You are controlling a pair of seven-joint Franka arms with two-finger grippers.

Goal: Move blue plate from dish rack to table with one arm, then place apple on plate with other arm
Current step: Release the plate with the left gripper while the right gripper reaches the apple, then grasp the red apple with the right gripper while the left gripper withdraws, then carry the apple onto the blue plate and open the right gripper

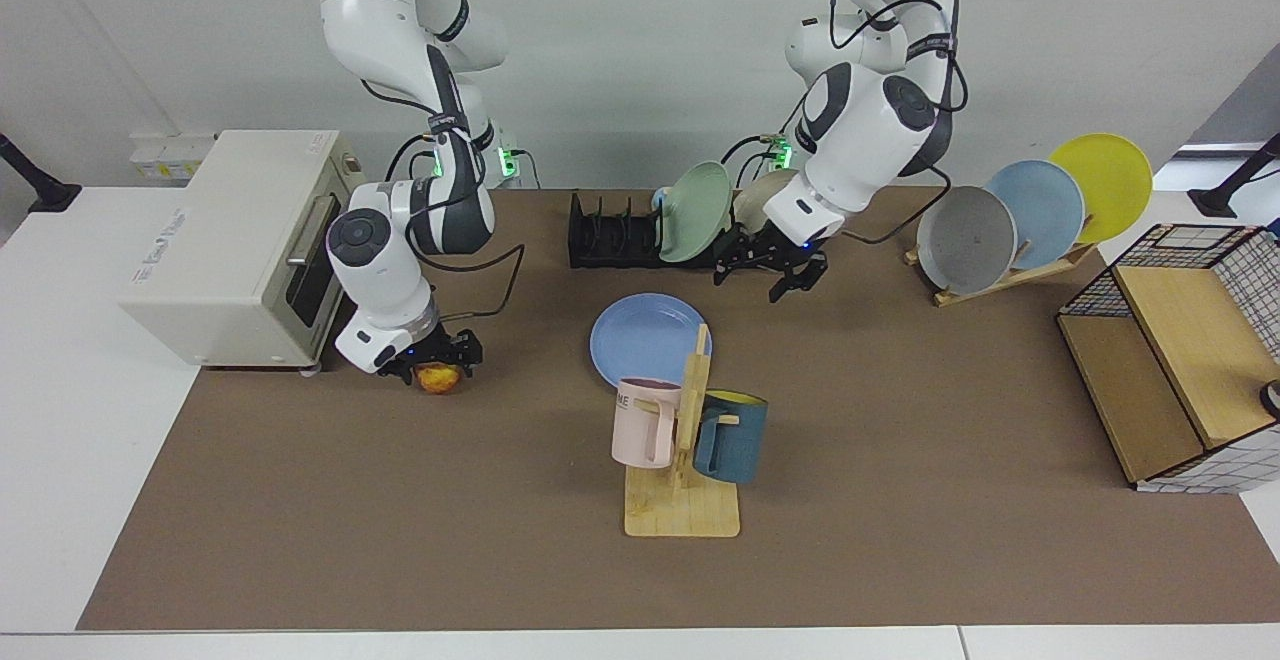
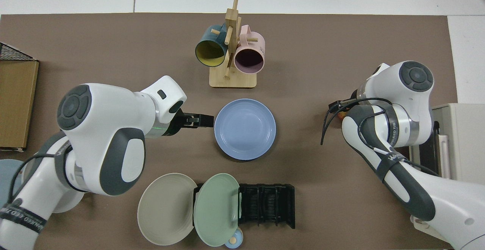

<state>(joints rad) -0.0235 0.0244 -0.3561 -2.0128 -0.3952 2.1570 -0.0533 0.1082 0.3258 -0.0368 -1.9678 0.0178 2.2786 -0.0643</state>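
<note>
While the blue plate (image 1: 645,338) (image 2: 245,129) lies flat mid-table (image 1: 900,500), bare mat rings its rim, with the mug tree (image 1: 683,460) just in front. Apple (image 1: 437,377): on the mat by the toaster oven (image 1: 225,245), between the right gripper's (image 1: 432,360) fingers; whether they pinch it cannot be told. Left gripper (image 1: 770,268): raised beside the dish rack (image 1: 620,238), fingers apart, empty.
</note>
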